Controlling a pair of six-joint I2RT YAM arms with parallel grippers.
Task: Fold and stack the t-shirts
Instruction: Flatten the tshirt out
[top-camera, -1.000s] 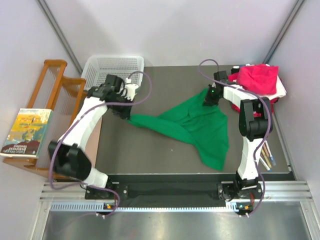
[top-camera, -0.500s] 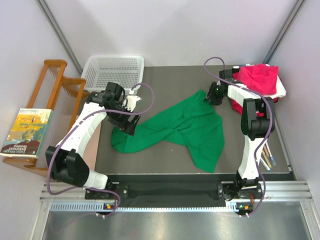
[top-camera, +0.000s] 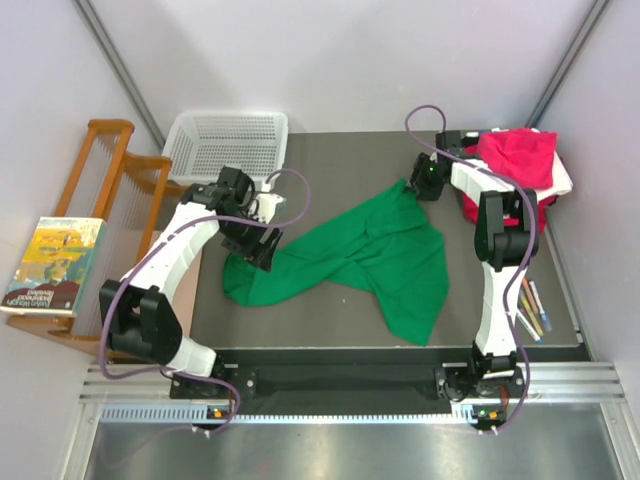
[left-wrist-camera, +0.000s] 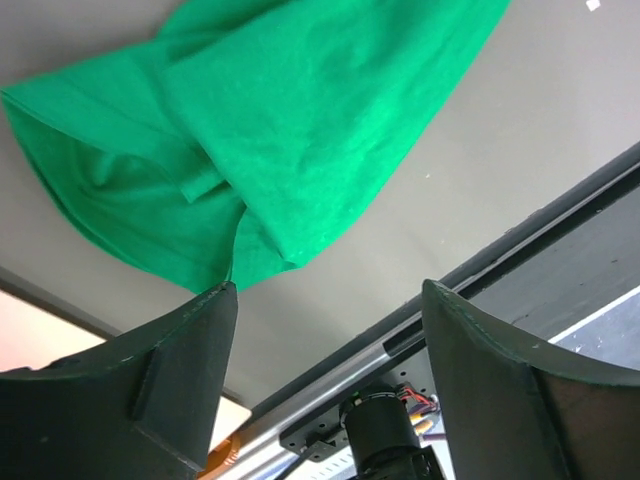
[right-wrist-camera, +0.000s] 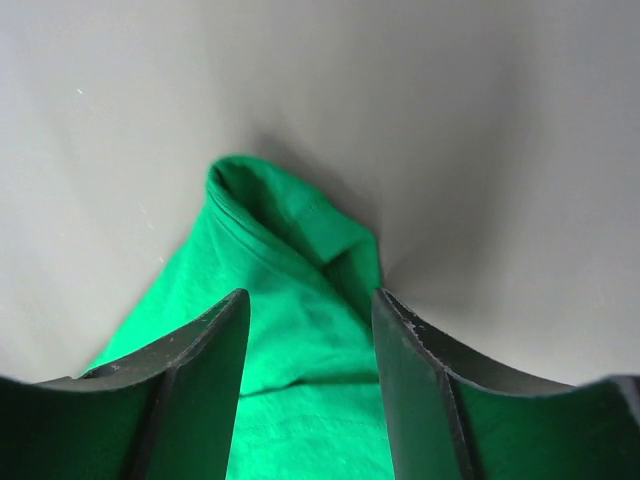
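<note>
A bright green short-sleeved cotton t-shirt (top-camera: 370, 250) lies crumpled in the middle of the dark grey table (top-camera: 330, 165). It is not folded. One part spreads to the left, one part runs toward the near edge, and a thin tip points to the far right.

The left gripper (left-wrist-camera: 328, 298) hangs over the left end of the green shirt. Its two black fingers (left-wrist-camera: 180, 370) are spread wide apart and hold nothing. In the left wrist view, bare table shows between them and the shirt lies just past the tips.

The right gripper (right-wrist-camera: 310, 305) is low over the far tip of the shirt. Its fingers are apart too. The green tip lies on the table in the gap between them, and they are not pinching it.

A magenta-pink cotton t-shirt (top-camera: 515, 158) sits in a soft heap at the far right corner of the table, near the right arm.

A white plastic mesh basket (top-camera: 230, 140) stands at the far left corner. A brown wooden rack (top-camera: 110, 180) stands left of the table, with a paperback book (top-camera: 55, 265) on it. Some coloured pens (top-camera: 530, 310) lie at the right edge
</note>
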